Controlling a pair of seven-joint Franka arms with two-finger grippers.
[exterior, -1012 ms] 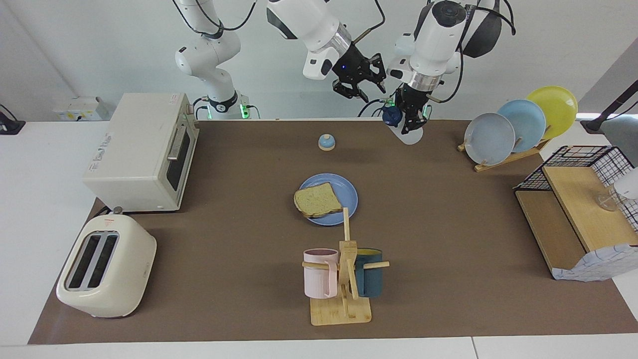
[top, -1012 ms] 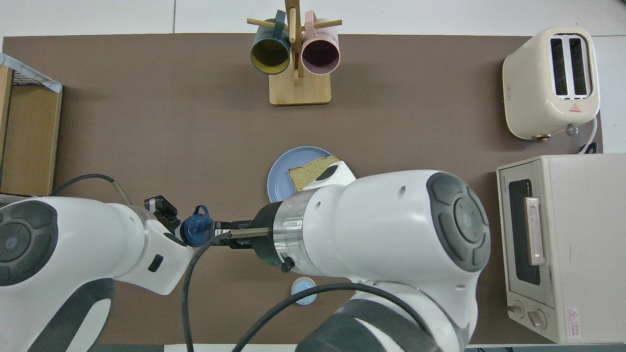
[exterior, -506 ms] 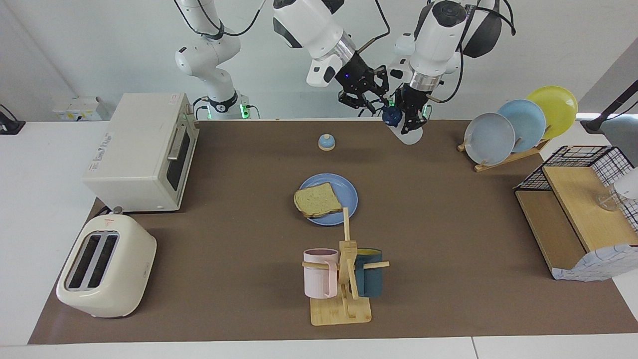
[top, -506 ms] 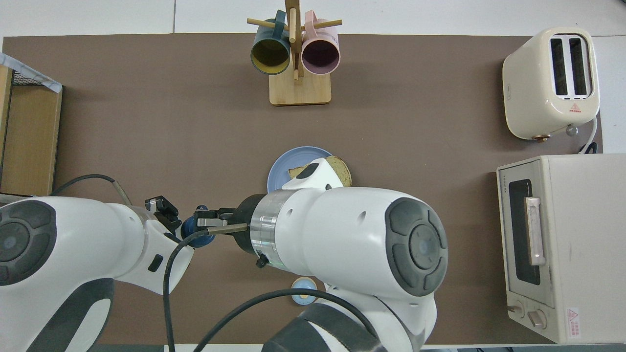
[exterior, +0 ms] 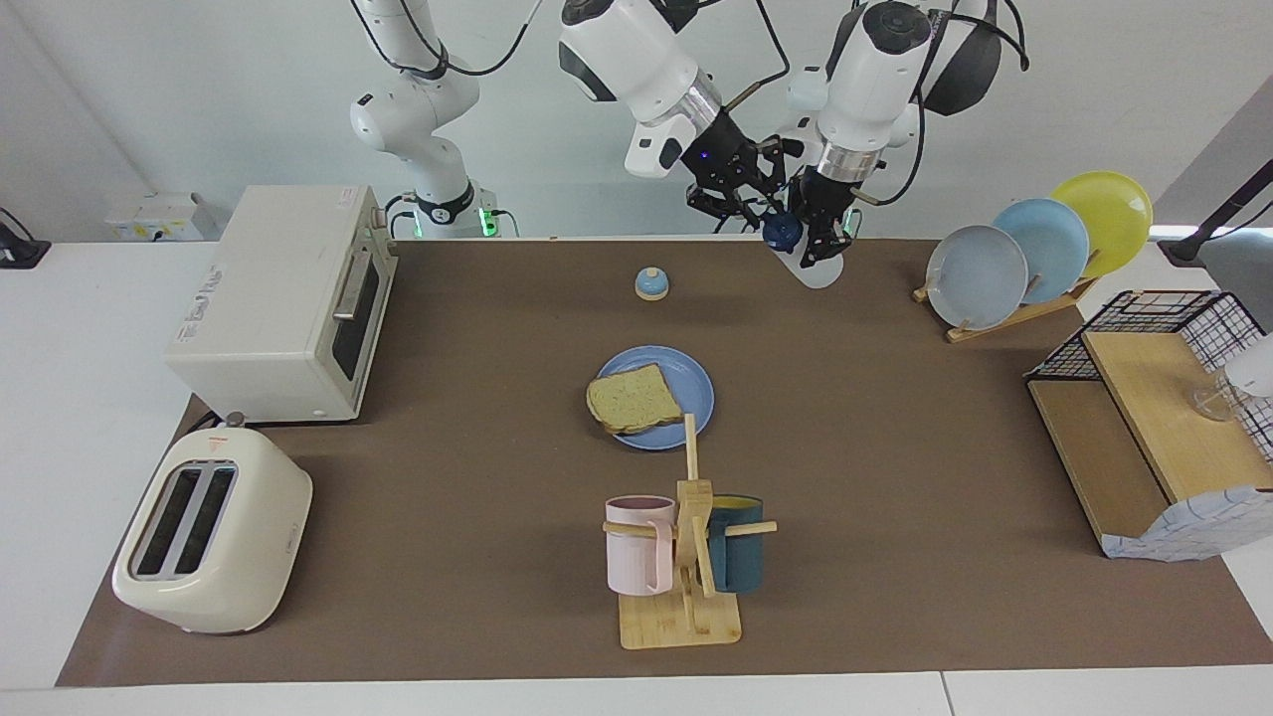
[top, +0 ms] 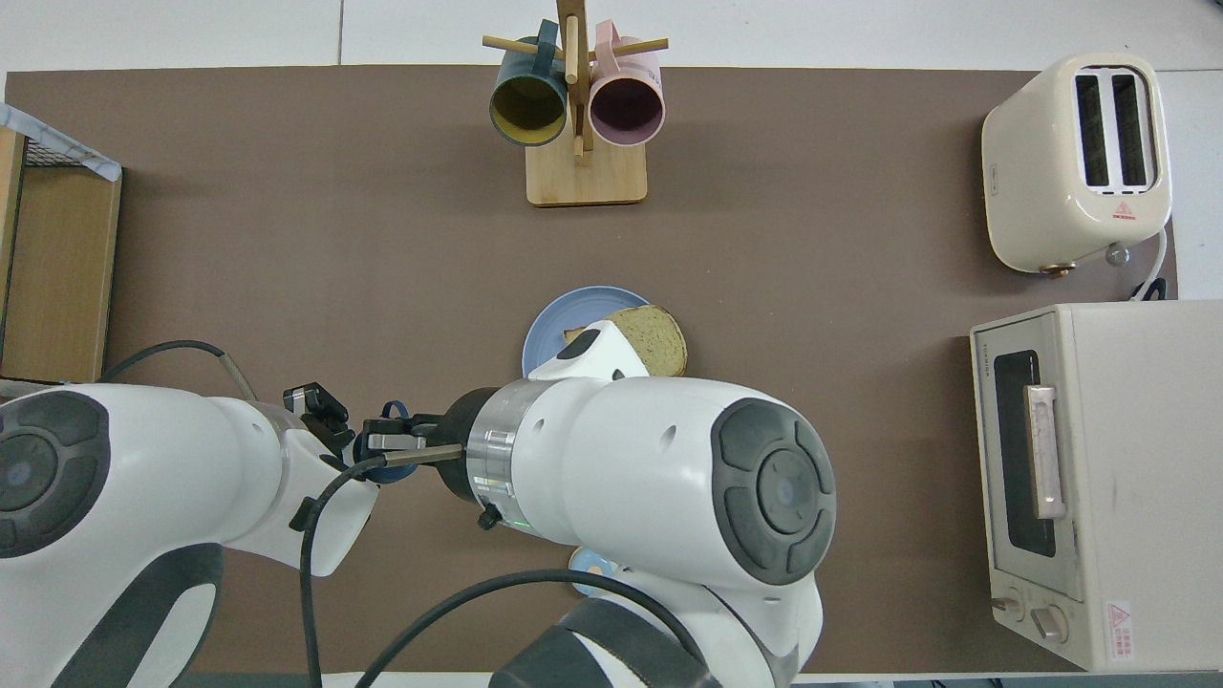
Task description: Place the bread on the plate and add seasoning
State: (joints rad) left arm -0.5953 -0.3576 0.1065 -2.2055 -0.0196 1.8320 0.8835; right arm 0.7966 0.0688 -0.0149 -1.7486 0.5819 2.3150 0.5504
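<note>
Left pincer (exterior: 823, 242) is clamped on the bottle (exterior: 808, 261), top centre of frame. Right pincer (exterior: 758, 204) is around the cap (exterior: 782, 232), grip not discernible; twist it squarely.

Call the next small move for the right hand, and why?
Probably close the right hand on the cap and twist it off. The left hand holds the bottle tilted in the air, cap on, with the right hand at the cap. The bread already lies on the plate, unseasoned as far as can be seen.
</note>
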